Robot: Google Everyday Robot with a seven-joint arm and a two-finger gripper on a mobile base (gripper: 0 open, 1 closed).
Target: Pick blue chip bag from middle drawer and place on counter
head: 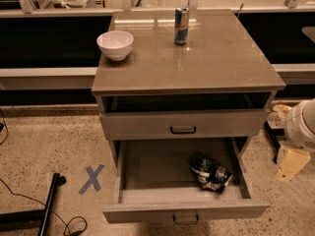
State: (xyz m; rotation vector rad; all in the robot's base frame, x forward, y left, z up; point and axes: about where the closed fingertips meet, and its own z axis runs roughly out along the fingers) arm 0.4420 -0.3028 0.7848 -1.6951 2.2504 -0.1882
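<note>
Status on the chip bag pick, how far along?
Done: the middle drawer stands open, with the blue chip bag lying exposed at its right.
In hand: nothing. The gripper hangs outside the drawer's right side, apart from the bag.
Left: reach in, grasp, lift, and place the bag on the counter, probably clear of the bowl and can.

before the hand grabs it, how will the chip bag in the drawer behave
The chip bag looks crumpled and shiny, so probably light, floppy and somewhat slippery. It lies flat in the drawer, so it likely won't roll. The hand hangs right of the drawer, apart from the bag.
</note>
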